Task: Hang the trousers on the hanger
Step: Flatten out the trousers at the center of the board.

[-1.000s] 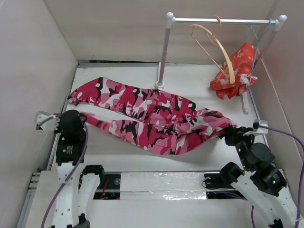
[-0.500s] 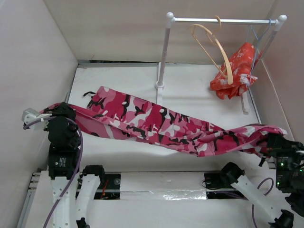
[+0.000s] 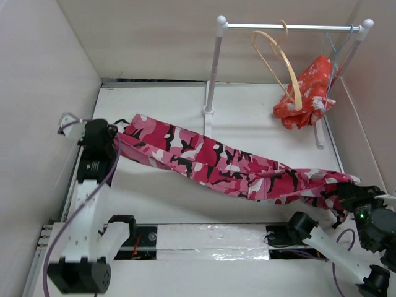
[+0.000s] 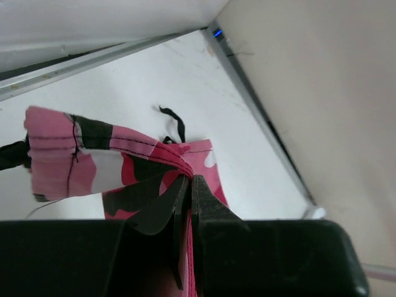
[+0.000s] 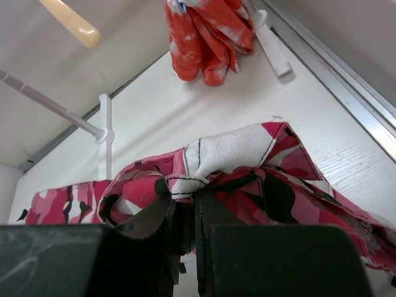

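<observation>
The camouflage trousers [image 3: 223,166] hang stretched in a long band between my two grippers, from far left to near right. My left gripper [image 3: 114,135] is shut on a leg end [image 4: 124,161], where a black drawstring [image 4: 173,119] shows. My right gripper [image 3: 341,197] is shut on the other end [image 5: 235,154], bunched at the fingertips. The tan wooden hanger [image 3: 281,62] hangs by its hook on the white rail [image 3: 291,26] at the back right, apart from both grippers; one arm tip shows in the right wrist view [image 5: 71,20].
An orange-red floral cloth [image 3: 309,93] hangs at the rail's right end, also in the right wrist view [image 5: 204,37]. The rail's white left post [image 3: 211,68] stands mid-back. White walls close in left, right and back.
My left gripper moved right and toward the back with a leg end. My right gripper moved right. The trousers stay lifted and stretched, now running more diagonally.
</observation>
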Motion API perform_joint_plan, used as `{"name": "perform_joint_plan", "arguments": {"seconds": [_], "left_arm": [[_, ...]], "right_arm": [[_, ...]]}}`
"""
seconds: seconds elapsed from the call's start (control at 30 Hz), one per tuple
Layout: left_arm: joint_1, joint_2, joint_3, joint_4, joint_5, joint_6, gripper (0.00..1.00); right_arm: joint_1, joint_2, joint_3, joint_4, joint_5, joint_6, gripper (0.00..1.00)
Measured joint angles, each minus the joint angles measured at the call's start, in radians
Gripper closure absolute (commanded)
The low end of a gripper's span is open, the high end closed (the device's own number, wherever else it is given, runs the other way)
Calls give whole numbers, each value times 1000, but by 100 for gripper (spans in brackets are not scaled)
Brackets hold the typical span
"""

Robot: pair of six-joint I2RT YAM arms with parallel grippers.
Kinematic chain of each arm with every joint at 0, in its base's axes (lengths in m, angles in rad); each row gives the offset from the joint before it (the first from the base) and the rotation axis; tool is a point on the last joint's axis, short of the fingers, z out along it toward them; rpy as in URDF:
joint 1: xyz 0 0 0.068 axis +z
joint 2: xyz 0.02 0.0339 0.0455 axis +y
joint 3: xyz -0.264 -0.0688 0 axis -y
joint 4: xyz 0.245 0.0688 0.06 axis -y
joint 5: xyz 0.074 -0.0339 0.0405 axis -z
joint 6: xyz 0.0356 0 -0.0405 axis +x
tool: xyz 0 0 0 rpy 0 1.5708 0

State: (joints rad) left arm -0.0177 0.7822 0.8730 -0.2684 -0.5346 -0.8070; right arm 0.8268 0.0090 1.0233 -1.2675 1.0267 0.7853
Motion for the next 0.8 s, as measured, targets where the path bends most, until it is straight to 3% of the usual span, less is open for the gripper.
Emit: {"name": "perform_joint_plan", "arguments": {"seconds": [0.17,0.37,0.5,0.67,0.8], "left_arm": [[21,262,113,-6,1,19,100],[29,214,174,-18,13,56,100],[31,134,270,-3,19,55,100],[32,-9,260,9,-34,65,100],[33,-76,252,1,-97,80,100]], "right_arm": [[40,4,32,-26,-1,-6,100],[121,68,9,142,-20,-126,100],[170,349,10,389,36,-240,100],[159,769,6,864,-27,-521,100],[86,1099,228,962,-201,-670,100]]}}
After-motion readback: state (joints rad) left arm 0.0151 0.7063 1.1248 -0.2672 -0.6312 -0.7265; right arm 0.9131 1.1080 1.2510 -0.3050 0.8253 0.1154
